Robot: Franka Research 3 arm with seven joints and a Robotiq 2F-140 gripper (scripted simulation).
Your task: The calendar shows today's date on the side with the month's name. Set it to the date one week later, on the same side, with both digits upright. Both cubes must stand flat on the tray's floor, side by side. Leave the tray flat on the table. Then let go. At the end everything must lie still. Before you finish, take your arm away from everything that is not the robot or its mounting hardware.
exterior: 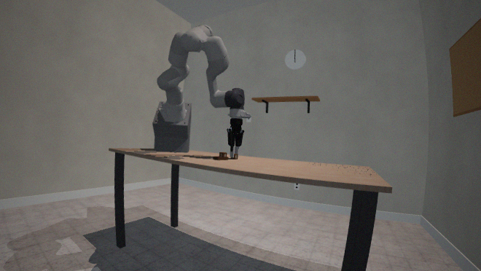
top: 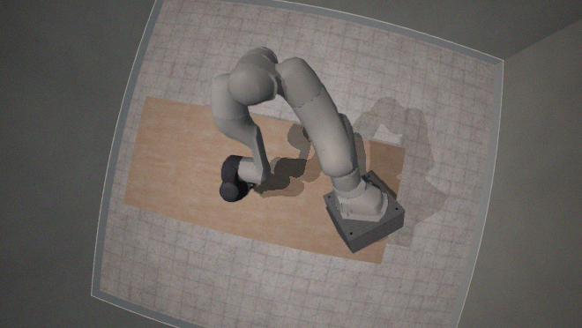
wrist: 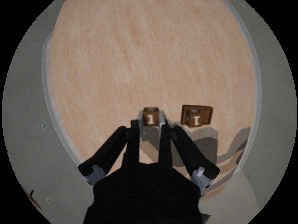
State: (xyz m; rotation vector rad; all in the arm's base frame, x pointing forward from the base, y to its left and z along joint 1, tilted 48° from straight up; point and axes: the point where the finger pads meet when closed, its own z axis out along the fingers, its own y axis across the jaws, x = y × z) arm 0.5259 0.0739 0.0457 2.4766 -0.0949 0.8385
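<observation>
My gripper (exterior: 234, 155) (wrist: 151, 115) points down, shut on a brown cube (exterior: 236, 156) (wrist: 151, 114). This cube is low at the table top beside the tray; whether it touches the table I cannot tell. Its face toward the wrist camera shows a pale 1. The brown tray (exterior: 218, 158) (wrist: 205, 109) lies on the table, to the right of the held cube in the wrist view. A second brown cube (exterior: 222, 154) (wrist: 195, 118) stands in the tray and shows a pale 1-like digit that looks upside down there. In the top view the arm hides the cubes and most of the tray.
The wooden table (top: 176, 167) (exterior: 291, 169) (wrist: 135, 60) carries the arm's base block (top: 375, 220) (exterior: 171, 136) at one end. The arm's shadow falls over the table near the tray. A wall shelf (exterior: 286, 99) is in the background.
</observation>
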